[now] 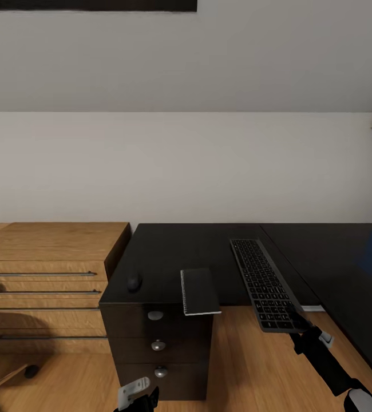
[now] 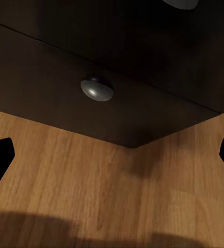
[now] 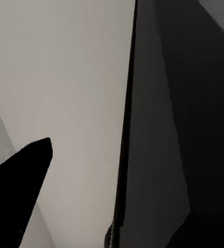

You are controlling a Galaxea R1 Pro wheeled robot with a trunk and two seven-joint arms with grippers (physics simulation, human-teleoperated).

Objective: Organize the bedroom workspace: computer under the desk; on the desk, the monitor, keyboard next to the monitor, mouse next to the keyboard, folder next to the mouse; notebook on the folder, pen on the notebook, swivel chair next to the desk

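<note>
My right hand (image 1: 301, 331) grips the keyboard (image 1: 264, 284) by its near end, which overhangs the table (image 1: 169, 252) edge. My left hand (image 2: 112, 155) hangs spread wide before the drawer knob (image 2: 96, 89). On the table, the notebook (image 1: 200, 291) lies beside the keyboard, the mouse (image 1: 133, 281) beyond the notebook.

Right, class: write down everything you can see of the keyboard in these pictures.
The keyboard is a slim, full-width board with dark grey keys in a thin silver-grey frame, looking like metal. It lies slantwise on the glossy black desk, its far end well onto the top and its near end jutting past the front edge over the wood floor. The right gripper is clamped on that near end. The notebook lies to its left, apart from it. In the right wrist view it appears edge-on as a thin dark line.
</note>
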